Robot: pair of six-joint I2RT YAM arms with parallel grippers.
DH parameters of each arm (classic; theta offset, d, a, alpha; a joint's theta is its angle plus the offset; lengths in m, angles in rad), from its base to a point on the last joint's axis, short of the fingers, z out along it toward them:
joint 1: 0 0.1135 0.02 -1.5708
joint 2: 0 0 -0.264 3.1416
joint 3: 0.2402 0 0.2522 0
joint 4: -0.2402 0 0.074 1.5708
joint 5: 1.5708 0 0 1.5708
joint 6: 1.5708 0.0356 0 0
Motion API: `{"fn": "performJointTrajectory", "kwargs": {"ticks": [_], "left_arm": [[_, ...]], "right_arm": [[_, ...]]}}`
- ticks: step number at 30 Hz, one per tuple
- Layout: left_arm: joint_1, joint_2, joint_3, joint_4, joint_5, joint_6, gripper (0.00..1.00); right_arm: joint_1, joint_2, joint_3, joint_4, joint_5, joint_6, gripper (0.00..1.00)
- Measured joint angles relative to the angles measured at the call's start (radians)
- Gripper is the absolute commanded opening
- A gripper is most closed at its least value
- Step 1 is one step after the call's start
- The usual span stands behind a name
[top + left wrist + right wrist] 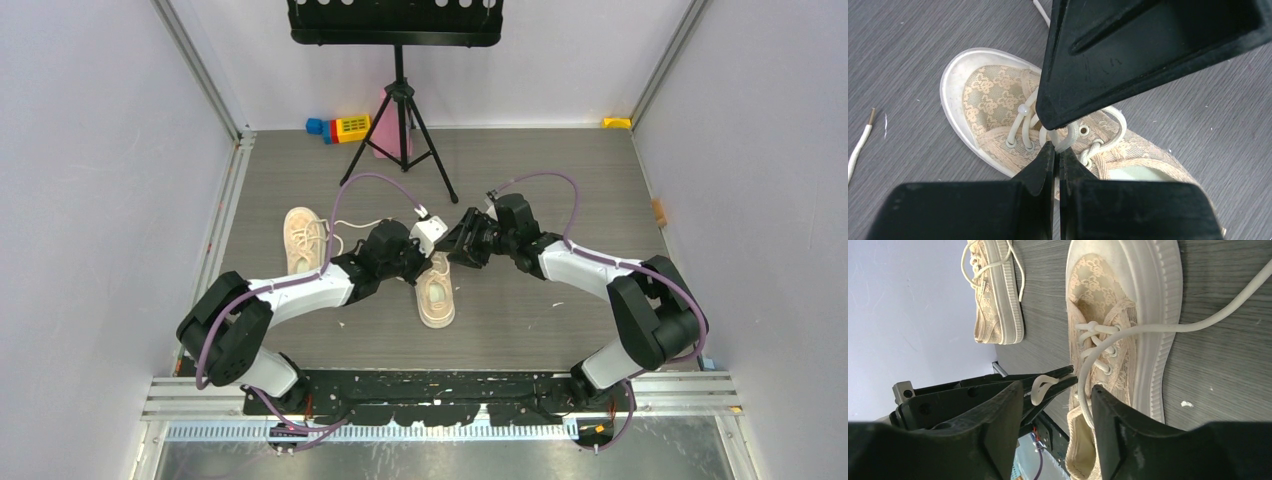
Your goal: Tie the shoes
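- far-left shoe (pixel 303 240) sits by itself on the grey table (pixel 560 180), right up beside the left arm, with its laces loose and trailing off to its right
- the left gripper (pixel 1056 150) is right over the second shoe (pixel 993 105), jaws pinched nearly together on a lace loop (pixel 1071 142) just above the eyelets
- that second shoe is mid-table between the two arms, directly under both sets of fingers
- the right gripper (pixel 1058 405) faces the left one pretty much nose to nose from the right side; its jaws are spread fairly wide and clamp nothing, though a long lace (pixel 1168 327) runs from the eyelets through the gap between them
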Motion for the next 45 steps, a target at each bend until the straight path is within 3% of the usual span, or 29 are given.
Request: {"fn": "performJointTrajectory", "kwargs": {"ticks": [5, 11, 18, 26, 45], "left_arm": [[0.000, -0.001, -0.014, 0.023, -0.012, -0.050, 0.00], [0.000, -0.008, -0.068, 0.093, -0.020, -0.103, 0.00], [0.000, -0.010, -0.075, 0.110, -0.022, -0.106, 0.00], [0.000, -0.010, -0.075, 0.113, -0.022, -0.106, 0.00], [0.000, -0.006, -0.026, 0.046, -0.023, -0.090, 0.00]], "right_arm": [[-0.016, 0.000, -0.013, -0.003, 0.017, 0.005, 0.59], [-0.022, 0.001, -0.016, -0.014, 0.029, 0.011, 0.49], [-0.023, 0.050, 0.003, -0.029, 0.016, 0.018, 0.65], [-0.023, 0.093, 0.006, 0.047, -0.036, 0.074, 0.55], [-0.030, 0.096, 0.000, 0.157, -0.125, 0.135, 0.51]]}}
